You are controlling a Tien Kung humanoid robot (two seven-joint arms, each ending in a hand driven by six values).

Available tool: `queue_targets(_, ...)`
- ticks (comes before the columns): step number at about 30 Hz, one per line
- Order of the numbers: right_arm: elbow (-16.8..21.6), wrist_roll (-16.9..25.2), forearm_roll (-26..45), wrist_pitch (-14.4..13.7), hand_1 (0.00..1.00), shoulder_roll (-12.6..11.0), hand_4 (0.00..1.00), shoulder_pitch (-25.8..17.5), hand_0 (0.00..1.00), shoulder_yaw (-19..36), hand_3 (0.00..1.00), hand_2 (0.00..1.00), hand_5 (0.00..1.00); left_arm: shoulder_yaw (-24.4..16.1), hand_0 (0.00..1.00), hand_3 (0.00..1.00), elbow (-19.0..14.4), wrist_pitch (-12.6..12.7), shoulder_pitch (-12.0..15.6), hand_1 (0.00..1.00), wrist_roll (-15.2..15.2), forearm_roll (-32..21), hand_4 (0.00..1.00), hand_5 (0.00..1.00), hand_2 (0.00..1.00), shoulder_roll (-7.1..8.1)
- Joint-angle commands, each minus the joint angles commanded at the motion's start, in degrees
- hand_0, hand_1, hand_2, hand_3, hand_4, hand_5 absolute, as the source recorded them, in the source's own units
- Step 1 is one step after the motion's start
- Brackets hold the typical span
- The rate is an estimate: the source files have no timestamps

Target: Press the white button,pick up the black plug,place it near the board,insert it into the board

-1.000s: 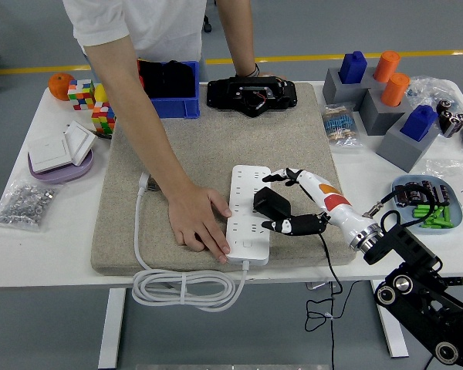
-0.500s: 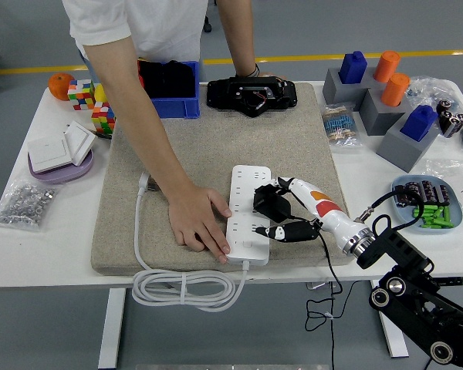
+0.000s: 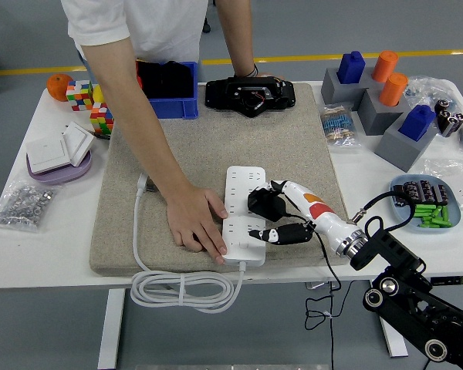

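Note:
A white power strip [image 3: 242,197] lies on the grey felt mat [image 3: 216,146], long side running away from me. My right hand [image 3: 272,210] holds the black plug [image 3: 263,203] over the strip's right half, fingers curled around it; its black cord [image 3: 324,266] trails off the table's near edge. Whether the plug's pins sit in a socket is hidden. A person's hand [image 3: 193,221] lies flat on the mat and presses against the strip's left edge. The left arm is out of view.
The strip's white cable [image 3: 184,290] coils below the table's near edge. A black device [image 3: 251,95] and blue bin [image 3: 168,89] stand at the back, the person's other hand on the device. Grey blocks with coloured pegs [image 3: 386,92], a battery tray [image 3: 423,202], cubes [image 3: 92,104] and switches [image 3: 55,150] flank the mat.
My right hand has moved down and slightly left with the plug, still over the strip's right edge. The person's hand stays against the strip.

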Motion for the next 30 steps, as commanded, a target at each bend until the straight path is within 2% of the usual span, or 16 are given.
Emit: queue_targets(30, -0.85, 0.68, 1.73, 1.76, 0.676, 0.27, 0.910, 3.82, 0.704, -5.11, 0.633, 0.641, 0.178, -0.56, 0.772, 0.730, 0.00, 0.04, 0.26, 0.708, -0.01, 0.17, 0.656, 0.528, 0.661, -0.32)
